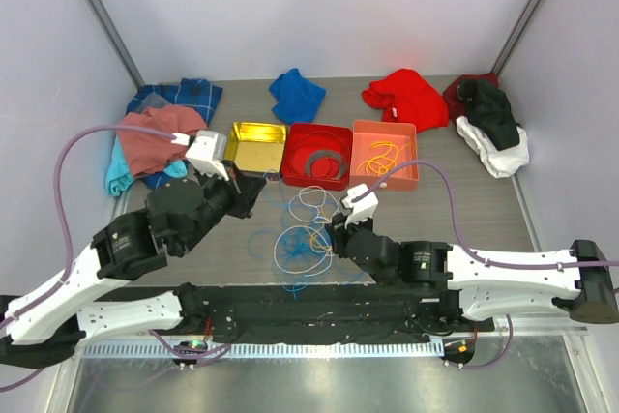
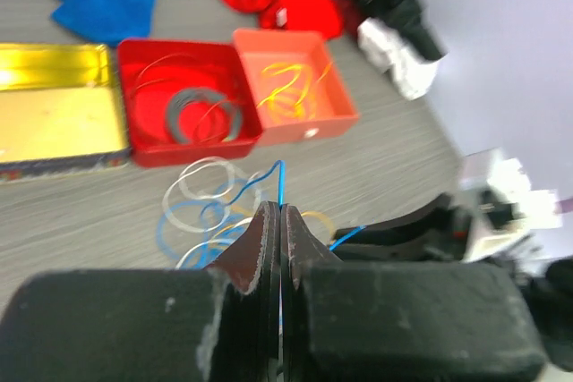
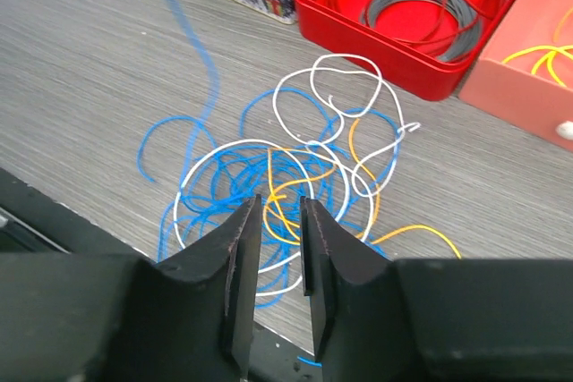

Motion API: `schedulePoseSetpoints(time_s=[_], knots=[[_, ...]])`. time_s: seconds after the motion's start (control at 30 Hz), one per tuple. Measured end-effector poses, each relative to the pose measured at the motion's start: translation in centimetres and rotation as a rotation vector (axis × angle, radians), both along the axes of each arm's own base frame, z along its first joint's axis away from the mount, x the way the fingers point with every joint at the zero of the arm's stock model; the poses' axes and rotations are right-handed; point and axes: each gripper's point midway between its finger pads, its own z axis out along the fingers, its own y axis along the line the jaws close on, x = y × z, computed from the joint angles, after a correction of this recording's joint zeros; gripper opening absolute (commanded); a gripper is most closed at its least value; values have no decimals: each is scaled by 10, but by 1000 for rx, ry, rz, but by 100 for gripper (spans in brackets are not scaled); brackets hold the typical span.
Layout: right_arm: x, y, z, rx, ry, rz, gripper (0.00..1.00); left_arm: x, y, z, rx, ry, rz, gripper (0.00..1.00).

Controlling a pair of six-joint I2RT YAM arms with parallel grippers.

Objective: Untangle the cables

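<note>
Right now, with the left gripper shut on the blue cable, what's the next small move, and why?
Probably ease the left gripper up and away from the tangle, slowly. Its jaws are shut on the blue cable, which runs back down into that tangle, so a gentle pull should draw it out. The right gripper stands open above the tangle, not yet gripping.

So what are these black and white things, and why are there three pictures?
They are two robot arms, each ending in a claw. One picture looks down from above; the other two come from a camera on each wrist. On the table lies a tangle of thin cables, blue, white and orange, with three boxes and some cloths behind. The left claw is pinched shut on a blue cable. The right claw hovers open over the tangle, holding nothing.
</note>
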Motion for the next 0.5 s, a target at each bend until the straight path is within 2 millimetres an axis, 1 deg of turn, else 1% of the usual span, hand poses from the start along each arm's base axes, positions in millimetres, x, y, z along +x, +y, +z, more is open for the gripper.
schedulePoseSetpoints(time_s=[0.07, 0.17, 0.23, 0.27, 0.3, 0.33, 0.4, 0.5], knots=[[0, 4, 2, 18, -3, 9, 36, 2, 0, -11, 51, 13, 6, 0], [-1, 9, 9, 56, -17, 26, 37, 6, -1, -21, 116, 19, 14, 0], [0, 10, 16, 79, -27, 29, 37, 8, 1, -21, 144, 10, 23, 0], [0, 10, 19, 91, -31, 29, 37, 9, 3, -17, 155, -1, 31, 0], [0, 10, 22, 100, -35, 29, 37, 11, 5, -10, 158, -15, 38, 0], [0, 9, 24, 111, -38, 30, 37, 13, 8, 3, 154, -40, 51, 0], [0, 8, 28, 127, -43, 31, 37, 15, 15, 35, 120, -95, 75, 0], [-1, 4, 30, 141, -48, 31, 37, 17, 26, 91, 47, -187, 105, 0]])
